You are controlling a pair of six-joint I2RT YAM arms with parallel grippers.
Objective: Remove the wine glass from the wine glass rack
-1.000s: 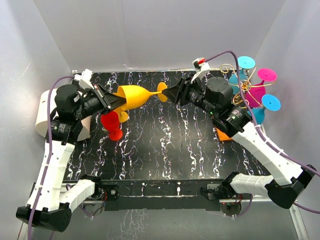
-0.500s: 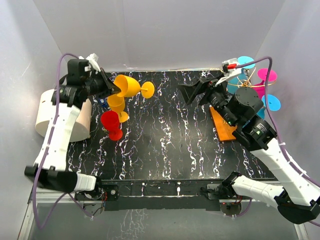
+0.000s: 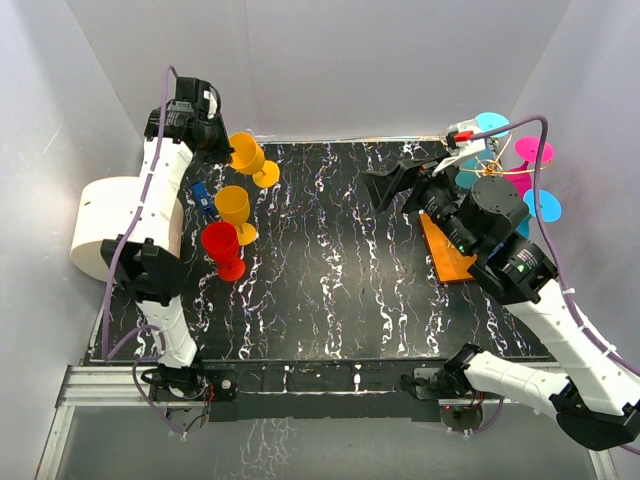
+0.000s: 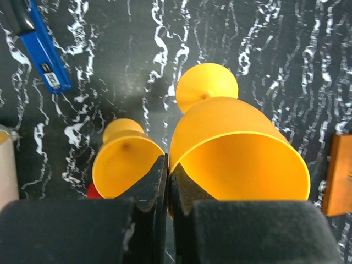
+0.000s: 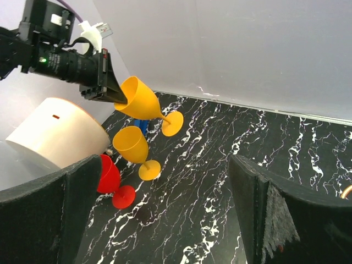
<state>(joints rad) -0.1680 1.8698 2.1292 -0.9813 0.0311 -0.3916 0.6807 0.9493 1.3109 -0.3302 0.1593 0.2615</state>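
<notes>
We logged a black tabletop (image 3: 330,300) with white marble veining. Tilted yellow-orange plastic wine glass (image 3: 245,155) matched the upright yellow-orange plastic goblet (image 3: 233,205); the squat red plastic goblet (image 3: 220,243) was plain. Wire wine glass rack (image 3: 445,258) had an orange base plate, gold wire, cyan plastic glasses (image 3: 492,124), magenta plastic glasses (image 3: 533,150). Large cylinder (image 3: 105,225) was white, flat bar (image 4: 41,52) blue.

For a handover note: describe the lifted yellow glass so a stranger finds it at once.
Start at the big white roll at the left edge of the black table. Beside it stand a red glass and a yellow glass. Yours is the other yellow glass farther back: tilted in the air, its rim pinched by the left claw.
</notes>
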